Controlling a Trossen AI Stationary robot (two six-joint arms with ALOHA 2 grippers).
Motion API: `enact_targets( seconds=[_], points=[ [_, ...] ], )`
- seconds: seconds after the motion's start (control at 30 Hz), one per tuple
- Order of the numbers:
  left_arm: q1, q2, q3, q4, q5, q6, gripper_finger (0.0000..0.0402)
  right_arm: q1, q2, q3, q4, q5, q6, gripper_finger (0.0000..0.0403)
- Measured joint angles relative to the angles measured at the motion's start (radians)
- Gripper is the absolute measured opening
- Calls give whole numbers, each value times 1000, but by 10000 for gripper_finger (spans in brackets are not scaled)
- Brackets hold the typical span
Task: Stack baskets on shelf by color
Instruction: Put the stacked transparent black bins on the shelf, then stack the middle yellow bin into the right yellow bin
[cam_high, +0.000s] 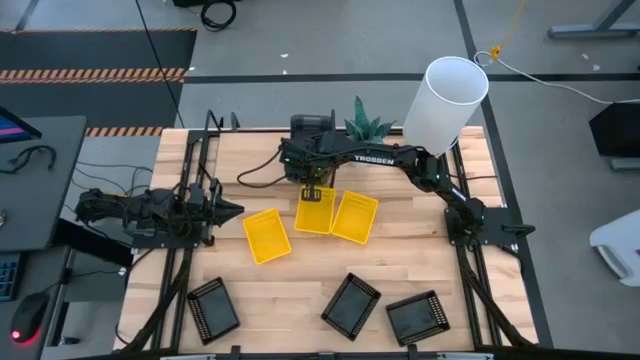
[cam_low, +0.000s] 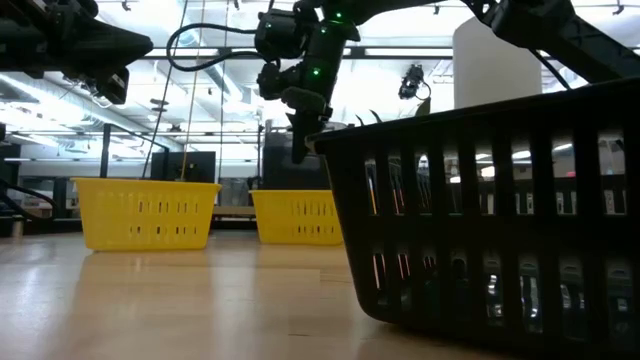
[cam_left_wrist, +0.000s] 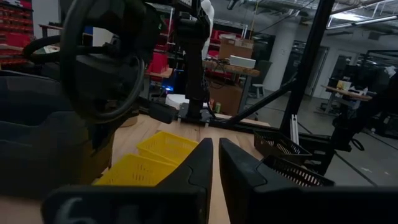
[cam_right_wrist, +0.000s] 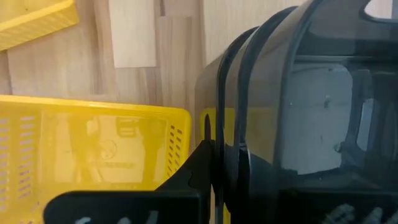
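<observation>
Three yellow baskets lie open side up mid-table: left (cam_high: 267, 236), middle (cam_high: 314, 210), right (cam_high: 355, 217). Three black baskets (cam_high: 351, 303) rest flat near the near edge. A dark grey stack (cam_high: 312, 127) sits by the far edge and fills one side of the right wrist view (cam_right_wrist: 311, 112); what it rests on is hidden. My right gripper (cam_high: 315, 192) points down, shut, just above the middle basket's far rim (cam_right_wrist: 93, 106), clear of it in the low view (cam_low: 300, 150). My left gripper (cam_high: 228, 210) waits shut at the table's left (cam_left_wrist: 214, 155).
A white cylinder (cam_high: 445, 100) and a small green plant (cam_high: 365, 122) stand at the far edge. Black metal frames run along the left (cam_high: 190, 190) and right (cam_high: 470, 190) sides. Bare wood lies between the yellow and black rows (cam_high: 320, 265). One black basket (cam_low: 490, 220) stands close to the low camera.
</observation>
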Motion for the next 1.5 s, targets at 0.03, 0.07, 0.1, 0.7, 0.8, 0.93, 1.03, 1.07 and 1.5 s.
enact_targets(
  seconds=[0.03,0.07,0.1,0.7,0.8,0.93,1.03,1.07,1.5],
  points=[
    [0,0,0,0,0,0,37,0,0,0,-4,0,0,30],
    [0,0,0,0,0,0,38,0,0,0,-7,0,0,33],
    [0,0,0,0,0,0,38,0,0,0,-7,0,0,36],
    [0,0,0,0,0,0,38,15,-2,64,-42,47,32,140],
    [0,0,0,0,0,0,38,27,-16,62,-38,76,35,155],
    [0,0,0,1,0,0,33,50,-40,63,-34,114,44,169],
    [0,0,0,0,0,0,29,77,-67,63,-27,128,47,173],
    [0,0,0,0,0,0,28,88,-75,64,-28,138,49,173],
    [0,0,0,0,0,0,36,194,-100,3,-116,48,198,174]
  ],
)
